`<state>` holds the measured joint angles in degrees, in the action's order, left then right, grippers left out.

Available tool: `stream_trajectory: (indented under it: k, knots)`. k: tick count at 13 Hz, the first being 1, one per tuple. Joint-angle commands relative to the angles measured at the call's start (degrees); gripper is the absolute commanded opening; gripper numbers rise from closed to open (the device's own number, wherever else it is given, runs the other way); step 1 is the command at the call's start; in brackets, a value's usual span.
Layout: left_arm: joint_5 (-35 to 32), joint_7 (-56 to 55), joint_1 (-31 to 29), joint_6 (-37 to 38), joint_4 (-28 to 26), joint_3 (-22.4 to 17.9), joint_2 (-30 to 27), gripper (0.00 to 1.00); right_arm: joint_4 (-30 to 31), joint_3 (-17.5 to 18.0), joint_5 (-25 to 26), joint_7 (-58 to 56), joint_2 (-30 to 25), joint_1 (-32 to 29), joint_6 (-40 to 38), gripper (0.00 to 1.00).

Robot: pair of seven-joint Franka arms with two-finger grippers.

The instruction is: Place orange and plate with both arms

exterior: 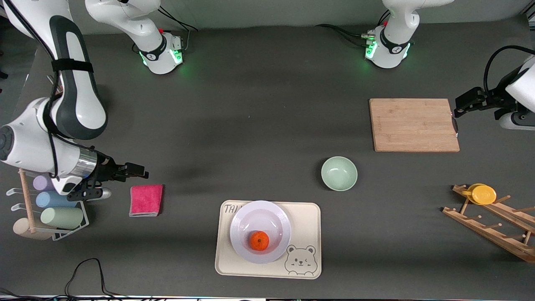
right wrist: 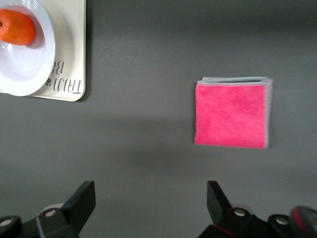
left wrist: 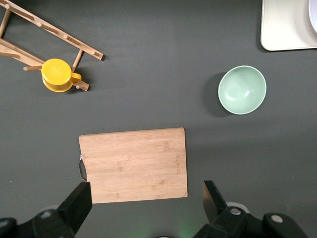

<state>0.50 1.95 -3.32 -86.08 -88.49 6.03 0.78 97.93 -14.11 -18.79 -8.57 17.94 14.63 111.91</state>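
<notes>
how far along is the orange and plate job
Looks done: the orange lies in the plate, and the plate sits on the bear-printed tray. In hand: nothing. The right pincer is open beside the pink cloth; the left pincer is open at the edge of the cutting board. Left: apparently nothing, unless the plate belongs elsewhere.

The tabletop (exterior: 250, 104) looks matt and dark. The cutting board (exterior: 413, 124) is pale grained wood, the folded towel (exterior: 146, 200) fluffy pink cloth, the plate (exterior: 260, 217) smooth and glossy.
</notes>
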Motion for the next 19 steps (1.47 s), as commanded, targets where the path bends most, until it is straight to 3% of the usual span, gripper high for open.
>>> stream_trajectory:
  k: [1, 5, 8, 13, 16, 19]
  knots:
    - [0.6, -0.5, 0.8, 0.5, 0.1, -0.8, -1.0, 1.00, -9.7, -0.7, 7.0, 3.7, 0.5, 0.6, -10.4, 1.00]
    - [0.6, -0.5, 0.8, 0.5, 0.2, -0.8, -1.0, 1.00, -19.8, -3.7, 8.6, 3.0, 0.1, 0.2, -22.2, 1.00]
    - [0.6, -0.5, 0.8, 0.5, 0.2, -0.8, -1.0, 1.00, -20.5, -3.3, 12.4, 3.2, -3.2, -0.3, -24.9, 1.00]
    - [0.6, -0.6, 0.8, 0.6, 0.2, -0.8, -1.0, 1.00, -18.5, 11.5, 20.0, 2.8, -7.6, -15.4, -26.9, 1.00]
    - [0.6, -0.7, 0.8, 0.6, 0.2, -0.8, -1.0, 1.00, -18.4, 15.5, 22.1, -0.9, -7.7, -21.0, -27.4, 1.00]
    - [0.5, -0.7, 0.9, 0.6, 0.2, -0.8, -1.0, 1.00, -18.1, 16.1, 22.1, -3.7, -8.0, -24.3, -27.4, 1.00]
